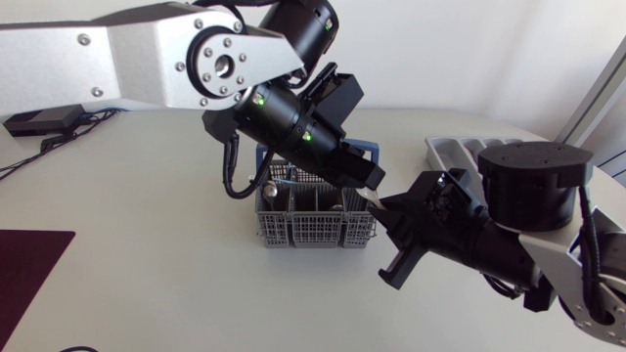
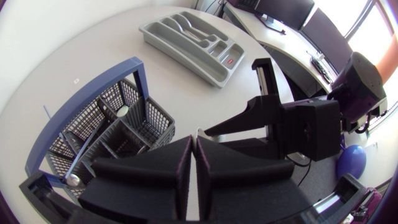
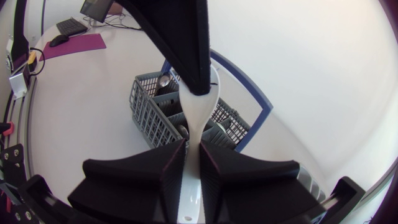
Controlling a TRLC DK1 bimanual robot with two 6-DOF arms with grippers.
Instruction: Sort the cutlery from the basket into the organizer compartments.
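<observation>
A white plastic utensil [image 3: 198,115] spans the gap between my two grippers, just above the right end of the grey wire basket [image 1: 313,230]. My left gripper [image 2: 194,165] is shut on one end, and only a thin white sliver shows between its fingers. My right gripper [image 3: 193,171] has both fingers pressed against the other end from two sides. In the head view the left gripper [image 1: 377,188] and right gripper [image 1: 393,223] meet tip to tip. The basket [image 2: 112,124] has a blue handle and holds metal cutlery [image 2: 121,111]. The grey organizer [image 1: 455,152] lies at the back right.
A dark maroon mat [image 1: 29,259] lies at the table's left edge. A black box with cables [image 1: 44,119] sits at the back left. The organizer [image 2: 193,37] holds no cutlery in its long compartments. Bare table surrounds the basket's front and left.
</observation>
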